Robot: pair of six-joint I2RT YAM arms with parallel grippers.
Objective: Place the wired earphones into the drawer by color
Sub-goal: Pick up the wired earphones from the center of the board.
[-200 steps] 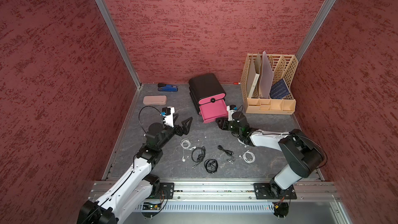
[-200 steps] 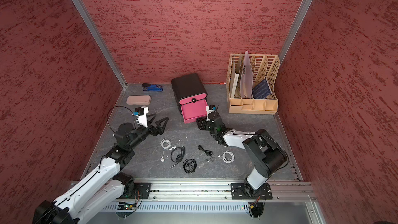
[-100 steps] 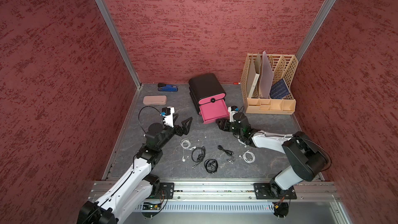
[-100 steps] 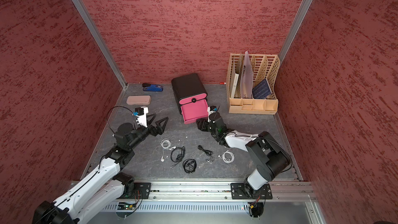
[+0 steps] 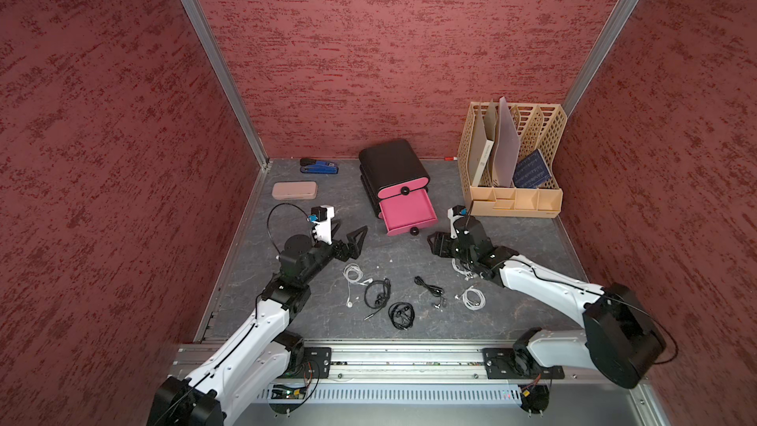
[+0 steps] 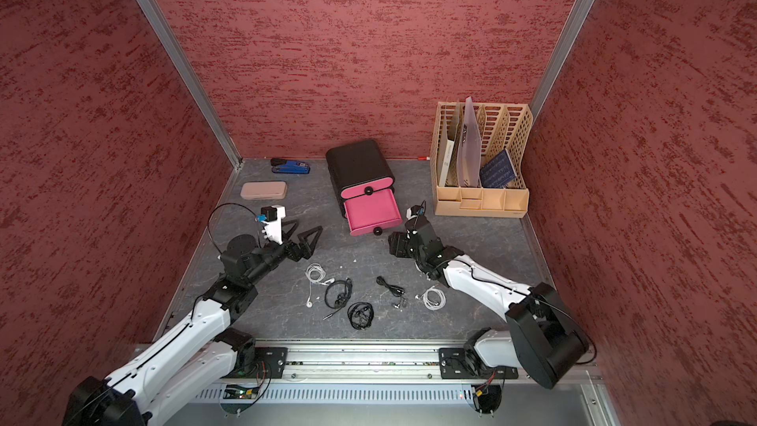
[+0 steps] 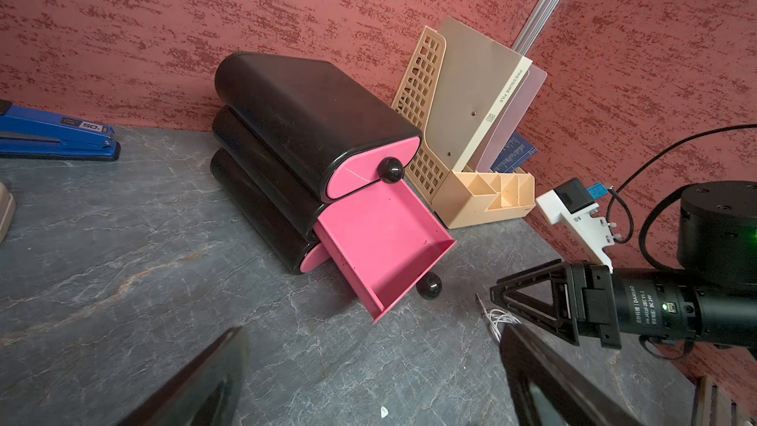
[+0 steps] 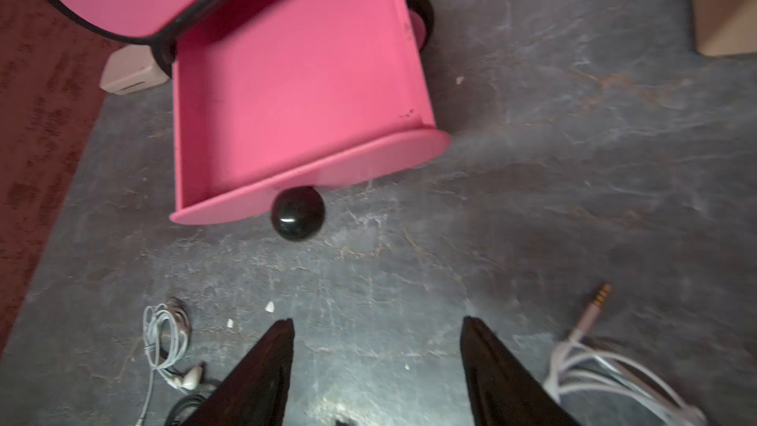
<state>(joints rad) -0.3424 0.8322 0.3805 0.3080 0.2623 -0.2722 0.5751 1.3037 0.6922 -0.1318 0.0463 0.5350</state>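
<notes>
Right now the drawer cabinet (image 5: 393, 165) stands at the far edge of the table (image 5: 524, 247), about midway along it. Its middle drawer (image 5: 405, 211) is pulled out toward me and bare inside, while the top and bottom drawers are closed. My right gripper (image 8: 377, 321) sits low just in front of the open drawer's black knob (image 8: 298, 213), apart from it, jaws spread and holding nothing. My left gripper (image 7: 375, 331) hovers nearer the left edge, opened wide and empty, facing the cabinet.

Six sets of wired earphones lie loose between the cabinet and the near edge. There is a white coil (image 5: 353, 272) closest to the left gripper, a black coil (image 5: 377, 293) beside it, and a second black coil (image 5: 401, 315) nearer the near edge. A looser black set (image 5: 428, 288) lies mid-table, a second white coil (image 5: 473, 297) lies toward the right, and a third white set (image 8: 594, 366) is partly under the right arm.

I see no red ones, and whether any already lie in a closed drawer I cannot tell. As I judge it, one drawer is ready to fill, but no white or black set has gone in. All six pickups are left, plus opening another drawer for the other colour.
</notes>
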